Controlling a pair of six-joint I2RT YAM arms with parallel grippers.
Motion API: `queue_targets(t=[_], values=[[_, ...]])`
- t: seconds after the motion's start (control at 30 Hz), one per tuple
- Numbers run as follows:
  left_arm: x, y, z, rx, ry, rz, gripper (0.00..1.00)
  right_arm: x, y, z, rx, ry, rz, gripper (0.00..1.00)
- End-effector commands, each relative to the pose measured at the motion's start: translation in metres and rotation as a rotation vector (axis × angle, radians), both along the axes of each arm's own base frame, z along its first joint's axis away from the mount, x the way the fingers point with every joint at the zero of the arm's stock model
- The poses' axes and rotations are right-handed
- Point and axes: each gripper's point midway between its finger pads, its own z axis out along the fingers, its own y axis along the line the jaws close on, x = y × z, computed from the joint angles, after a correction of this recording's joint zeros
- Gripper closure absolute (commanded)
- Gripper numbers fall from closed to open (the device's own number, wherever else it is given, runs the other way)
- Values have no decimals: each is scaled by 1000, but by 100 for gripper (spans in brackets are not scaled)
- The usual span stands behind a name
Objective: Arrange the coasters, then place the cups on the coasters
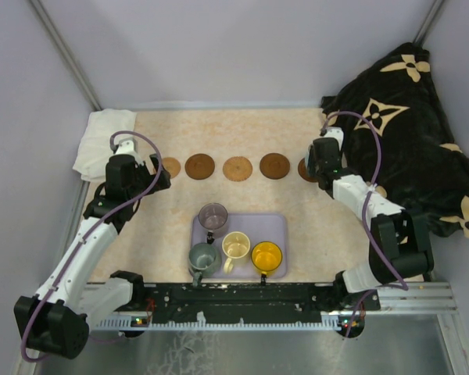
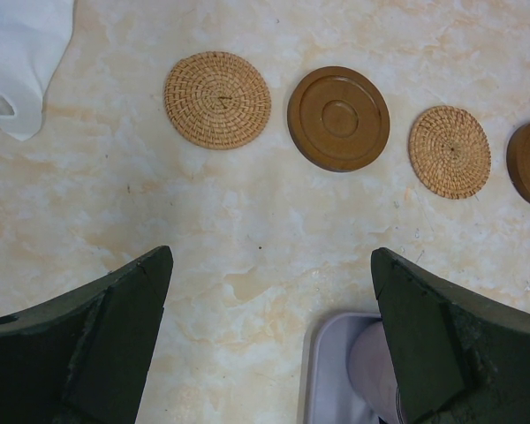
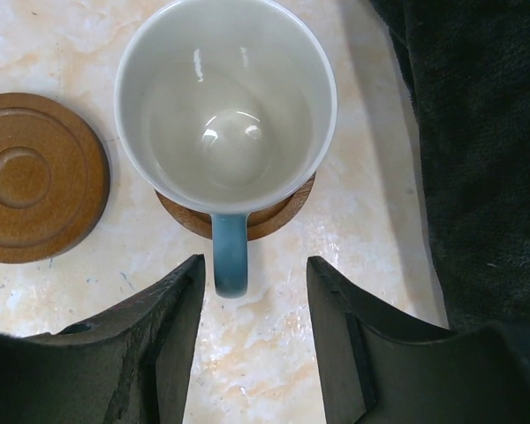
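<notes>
Five coasters lie in a row across the table; the middle ones are a dark brown one (image 1: 199, 166), a tan one (image 1: 238, 169) and a dark brown one (image 1: 274, 166). The white cup (image 3: 225, 97) with a light blue handle (image 3: 230, 256) stands on the dark brown end coaster (image 3: 283, 215). My right gripper (image 3: 254, 265) is open; the handle's tip lies between its fingers, clear of both. The purple-grey cup (image 1: 213, 215), cream cup (image 1: 236, 245), yellow-orange cup (image 1: 266, 256) and grey-green cup (image 1: 203, 258) sit on the tray. My left gripper (image 2: 272, 256) hangs wide open over bare table near the woven coaster (image 2: 217, 99).
The lavender tray (image 1: 277, 226) lies at the near middle, its corner (image 2: 331, 371) just below my left fingers. A white cloth (image 1: 102, 141) lies at the far left. A black patterned cloth (image 1: 406, 117) is heaped at the right, close beside the white cup.
</notes>
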Motion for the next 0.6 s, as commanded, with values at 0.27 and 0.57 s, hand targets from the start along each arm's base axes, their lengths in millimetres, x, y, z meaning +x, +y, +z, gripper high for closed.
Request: queue_targets(t=[0.27,0.57], values=[[-3,3,8,1,-28,9,1,-1,-9,7,-1,-30,-41,52],[-2,4,8,-1,-31,13,1,-3,-12,5,-15,-22,-53,54]])
